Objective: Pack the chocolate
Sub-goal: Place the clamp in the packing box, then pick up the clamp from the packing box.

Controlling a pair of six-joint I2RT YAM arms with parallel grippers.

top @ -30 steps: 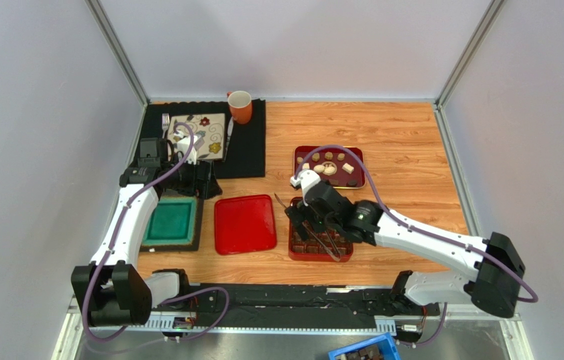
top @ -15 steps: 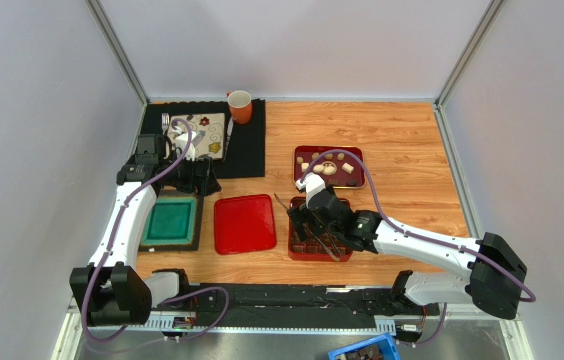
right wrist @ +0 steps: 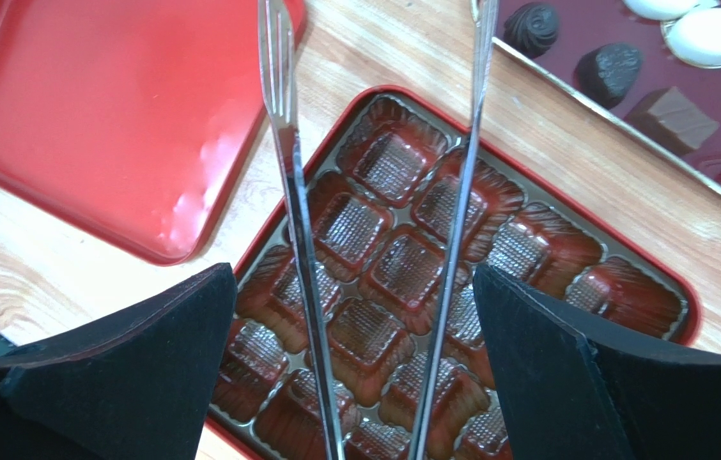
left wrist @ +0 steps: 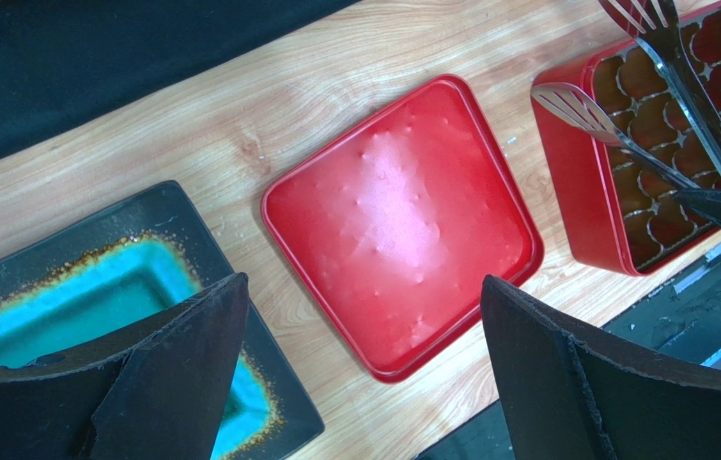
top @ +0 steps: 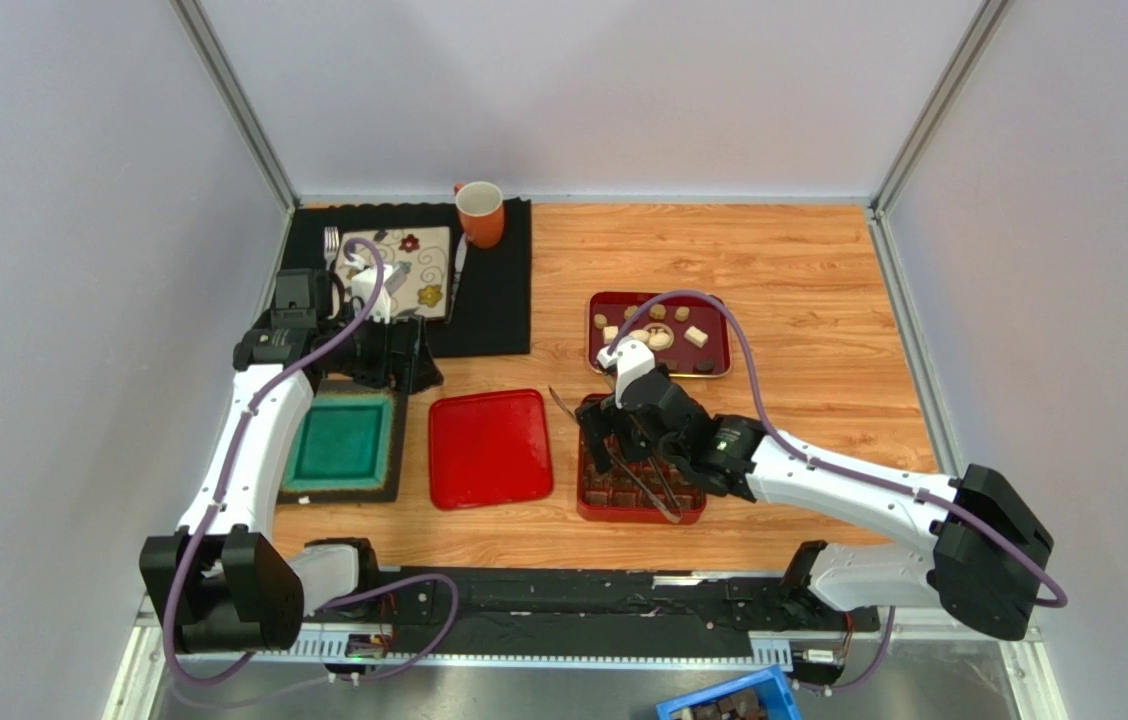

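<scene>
Wood-grain table [top: 826, 270] carries everything, and a black mat [top: 503, 308] covers the part of it beyond the left pincer [left wrist: 364, 283], whose dark fingers stand apart with nothing between them. Under that pincer lies a flat, glossy red lid [left wrist: 398, 225], square with rounded corners. Toward its left finger is a dark square dish [left wrist: 158, 206], glazed teal inside and partly covered by that finger. The right pincer [right wrist: 355, 273] hangs over the red box [right wrist: 537, 251], a grid of ribbed, clear-lined cups. The cups in view show only their liner, and the fingers cut off the nearest rows. Beyond this pincer's fingertips, to the right, sits a dark red tray [right wrist: 574, 27]. On the mat are a patterned plate [top: 428, 255] and an orange mug [top: 482, 215], whose contents are too small to tell. Spread wide, the right pincer straddles metal tongs [right wrist: 283, 144], whose two thin arms run forward between its fingers. The fingers are not pressing them. The chocolate [right wrist: 608, 71] lies loose in the dark red tray as small dark and cream pieces, round and square, some cut off by the frame edge.
</scene>
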